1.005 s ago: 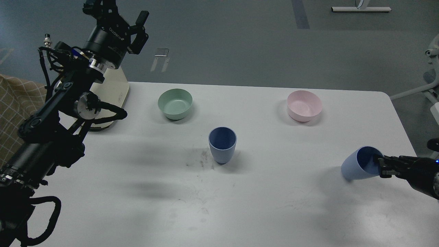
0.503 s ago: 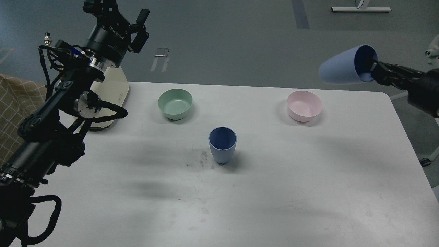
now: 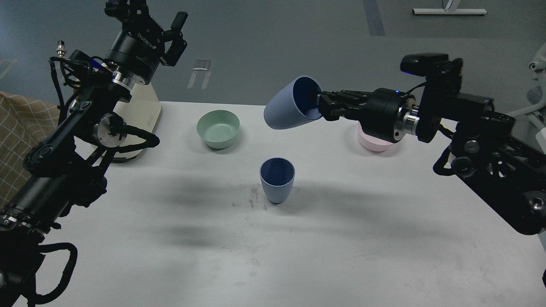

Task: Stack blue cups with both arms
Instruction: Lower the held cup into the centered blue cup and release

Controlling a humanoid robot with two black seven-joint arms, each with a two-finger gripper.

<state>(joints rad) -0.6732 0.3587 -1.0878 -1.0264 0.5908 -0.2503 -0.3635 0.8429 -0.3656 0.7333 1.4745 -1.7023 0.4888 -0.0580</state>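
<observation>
One blue cup (image 3: 277, 180) stands upright near the middle of the white table (image 3: 341, 238). My right gripper (image 3: 320, 106) is shut on the rim of the second blue cup (image 3: 289, 106) and holds it tilted, mouth toward the arm, in the air above and slightly behind the standing cup. My left gripper (image 3: 147, 13) is raised high at the far left, away from both cups, with its fingers spread apart and nothing between them.
A green bowl (image 3: 218, 128) sits at the back left of the table. A pink bowl (image 3: 375, 143) sits at the back right, partly hidden behind my right arm. A cream box (image 3: 140, 115) stands behind my left arm.
My right arm has swung left with the cup, from low at the table's right edge, up past the far right, to above the standing cup. The left arm has barely moved.
</observation>
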